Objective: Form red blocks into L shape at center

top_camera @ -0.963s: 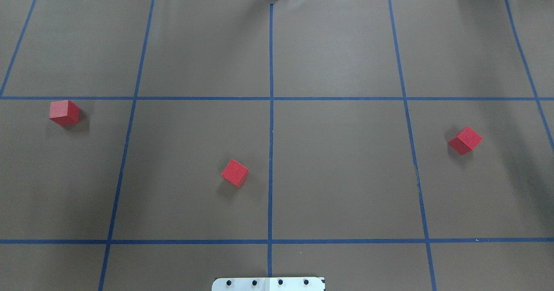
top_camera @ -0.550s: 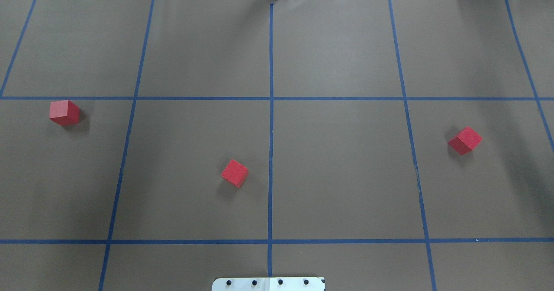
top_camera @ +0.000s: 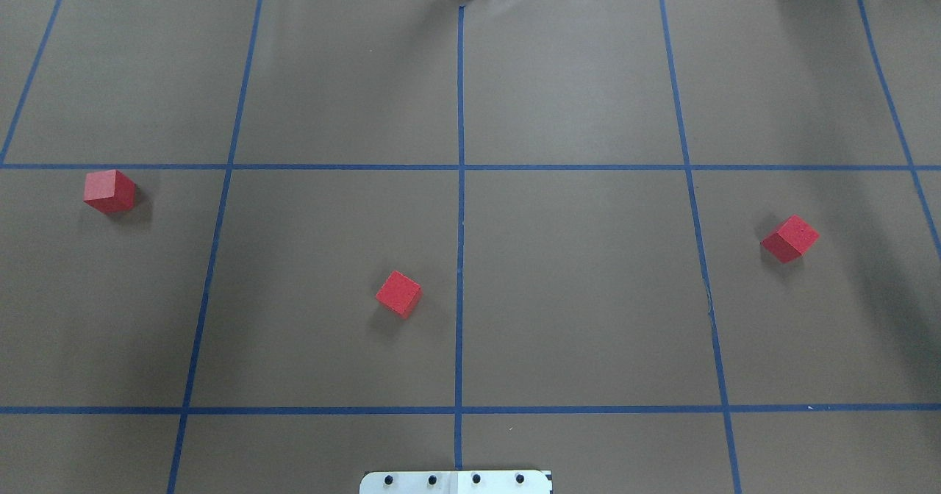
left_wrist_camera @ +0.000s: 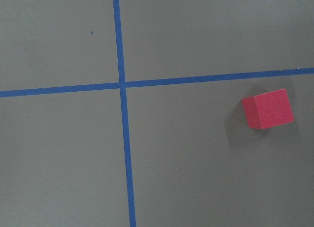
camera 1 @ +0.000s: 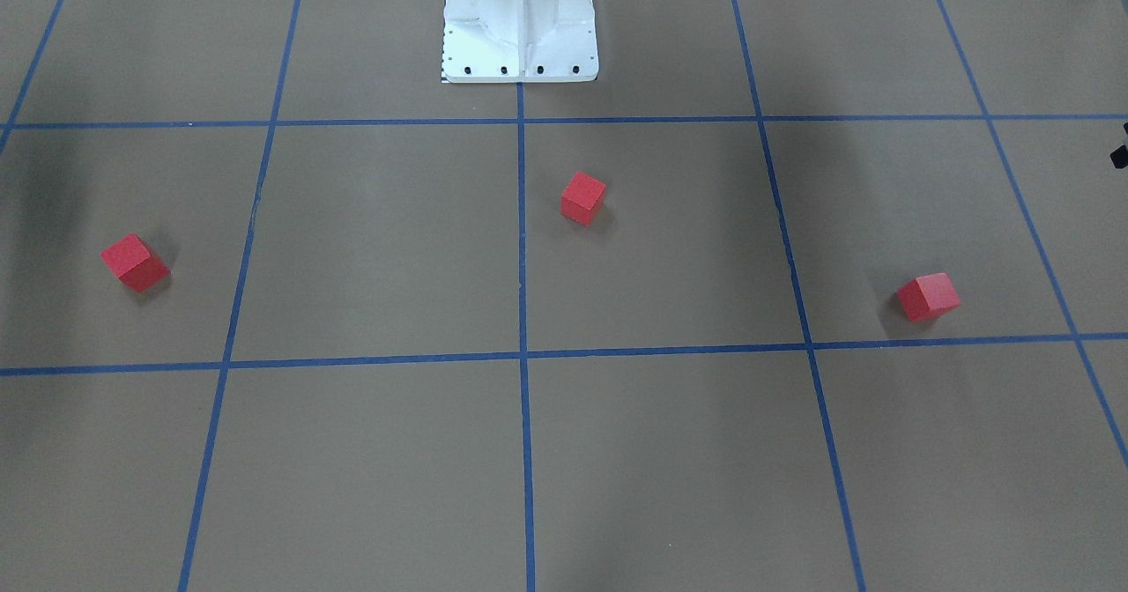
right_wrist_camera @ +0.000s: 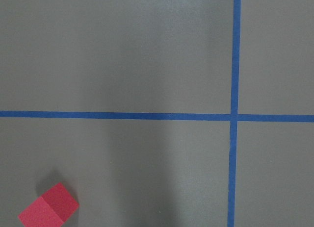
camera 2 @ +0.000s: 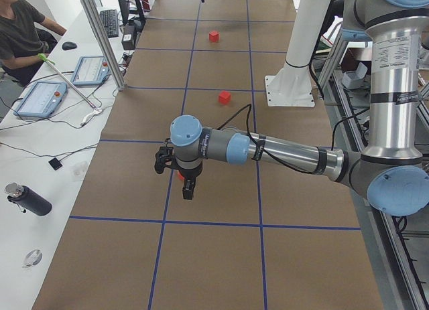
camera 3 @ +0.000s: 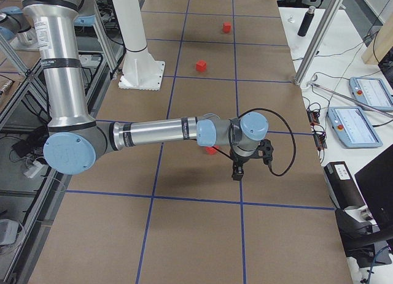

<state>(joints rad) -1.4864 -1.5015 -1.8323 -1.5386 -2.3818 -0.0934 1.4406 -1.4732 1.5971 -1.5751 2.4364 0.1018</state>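
Pincers first: the left pincer [camera 2: 187,191] hangs fingers-down over the counter [top_camera: 588,332]. I see it only from a side camera, and it is wide open. It is the same for the right pincer [camera 3: 237,172], which also points down.

Brown paper with a grid of blue tape covers the counter. My landmark is the middle tape line [top_camera: 460,222], which runs through the center [top_camera: 514,273]. The left arm [camera 2: 288,152] stretches out far to the left of this line, and the right arm [camera 3: 159,132] far to the right of it. The white base plate [top_camera: 456,481] sits across the robot's end of the line.

The three red blocks lie well apart from each other, so no L is formed yet. The middle block [top_camera: 398,294] is just left of the line, not touching it, and turned at an angle. The left block [top_camera: 109,191] is well left of the line, beyond the next tape line. The right block [top_camera: 790,238] is well right of the line, also one tape line over. In the side views each outer block is near its own arm's pincer and partly hidden.
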